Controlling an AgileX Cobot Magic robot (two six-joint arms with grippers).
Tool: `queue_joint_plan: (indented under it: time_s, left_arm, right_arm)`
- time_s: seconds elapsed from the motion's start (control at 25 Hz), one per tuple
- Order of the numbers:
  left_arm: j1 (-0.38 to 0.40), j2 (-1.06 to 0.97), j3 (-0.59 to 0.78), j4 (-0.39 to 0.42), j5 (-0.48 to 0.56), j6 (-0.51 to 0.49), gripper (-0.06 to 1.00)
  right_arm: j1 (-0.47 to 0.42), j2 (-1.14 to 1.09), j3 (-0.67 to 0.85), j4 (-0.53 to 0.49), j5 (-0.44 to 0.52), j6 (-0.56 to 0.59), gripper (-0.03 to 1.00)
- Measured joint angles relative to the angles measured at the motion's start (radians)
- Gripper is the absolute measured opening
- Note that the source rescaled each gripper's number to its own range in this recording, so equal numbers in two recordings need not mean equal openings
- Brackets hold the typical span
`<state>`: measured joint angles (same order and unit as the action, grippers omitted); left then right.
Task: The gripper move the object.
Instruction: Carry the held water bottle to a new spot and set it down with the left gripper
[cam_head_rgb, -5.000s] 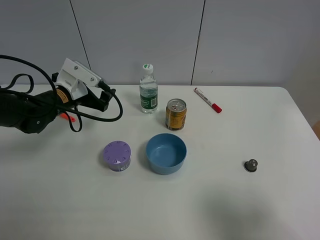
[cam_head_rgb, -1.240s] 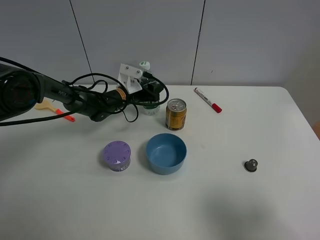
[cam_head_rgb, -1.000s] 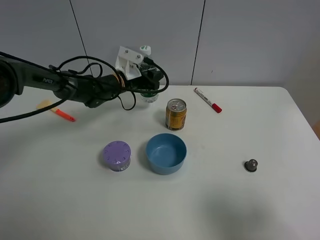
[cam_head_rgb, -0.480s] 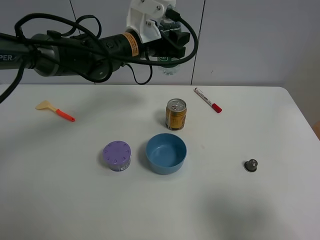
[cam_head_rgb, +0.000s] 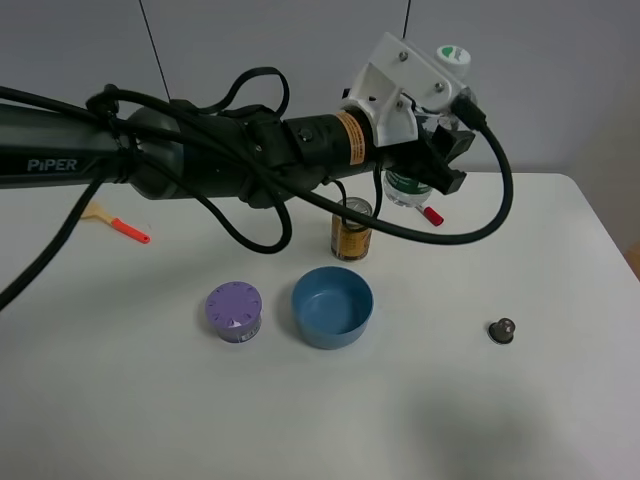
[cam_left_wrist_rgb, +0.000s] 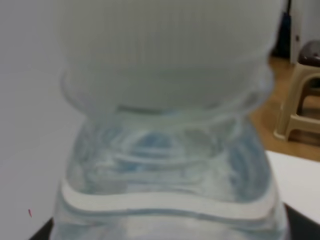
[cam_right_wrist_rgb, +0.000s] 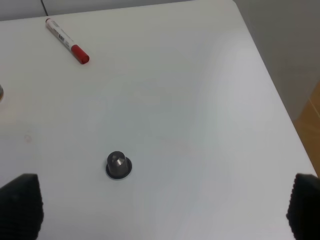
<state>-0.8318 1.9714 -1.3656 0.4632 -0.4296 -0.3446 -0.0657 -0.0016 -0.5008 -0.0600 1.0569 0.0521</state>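
My left gripper (cam_head_rgb: 438, 148), black-fingered with a white mount, reaches across the middle and is shut on the clear water bottle (cam_head_rgb: 405, 187). It holds the bottle in the air above the back of the white table (cam_head_rgb: 520, 420), over the red-capped marker (cam_head_rgb: 432, 214). The bottle's white cap (cam_head_rgb: 455, 55) sticks out above the mount. In the left wrist view the bottle (cam_left_wrist_rgb: 165, 150) fills the frame, cap nearest the camera. My right gripper (cam_right_wrist_rgb: 162, 207) is open and empty over the table's right side; it does not show in the exterior view.
The gold can (cam_head_rgb: 350, 237) stands under the arm's cables. A blue bowl (cam_head_rgb: 332, 305) and a purple round container (cam_head_rgb: 234, 311) sit in front. A small grey knob (cam_head_rgb: 501, 330) (cam_right_wrist_rgb: 118, 165) lies at the right, a yellow-orange spatula (cam_head_rgb: 118, 225) at the left. The marker (cam_right_wrist_rgb: 66, 41) also shows in the right wrist view.
My left gripper closed on the bottle, lifted it off the table, and has carried it up and to the right, past the can.
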Motion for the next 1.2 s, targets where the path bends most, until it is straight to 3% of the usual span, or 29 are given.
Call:
queue_joint_plan:
  time_s: [0.24,0.84,1.2]
  left_arm:
    - [-0.04,0.095,0.0,-0.123,-0.02,0.05,0.08]
    - [-0.043,0.312,-0.004,-0.156,-0.278,0.056,0.08]
    - [-0.043,0.42,-0.11,-0.169,-0.285,-0.016,0.08]
  right_arm:
    - [0.0,0.0,0.0,0.0,0.0,0.0,1.0]
    - [0.0,0.0,0.0,0.0,0.0,0.0,1.0]
    - [0.0,0.0,0.0,0.0,0.0,0.0,1.0]
